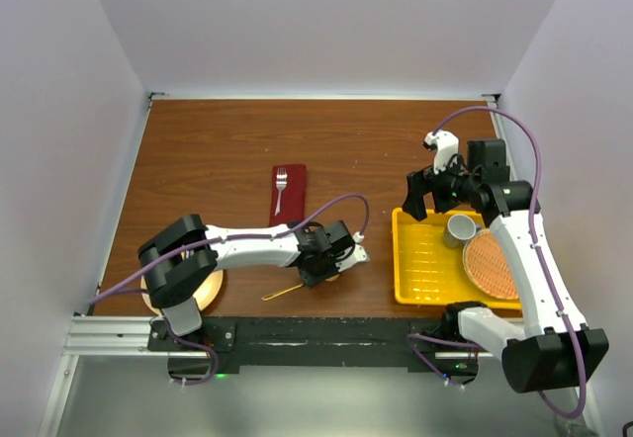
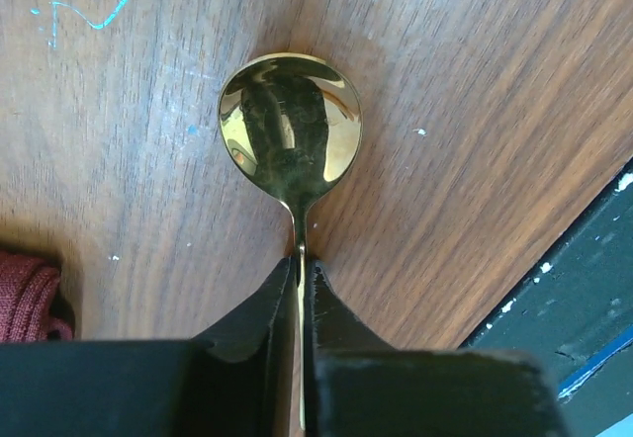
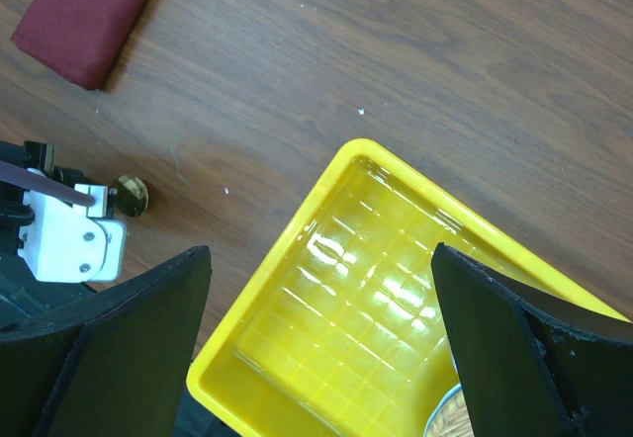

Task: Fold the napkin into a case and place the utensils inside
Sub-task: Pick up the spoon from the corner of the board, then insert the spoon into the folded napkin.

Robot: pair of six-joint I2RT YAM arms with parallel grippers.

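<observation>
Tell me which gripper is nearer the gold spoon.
Left. The left gripper is clamped on the spoon by its handle; the right gripper hangs open over the yellow tray, well away.

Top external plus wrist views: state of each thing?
maroon napkin: folded into narrow strip, flat on table
silver fork: lying on maroon napkin
gold spoon: gripped by its handle
left pincer: shut on gold spoon
right pincer: open, empty, over yellow tray corner
</observation>
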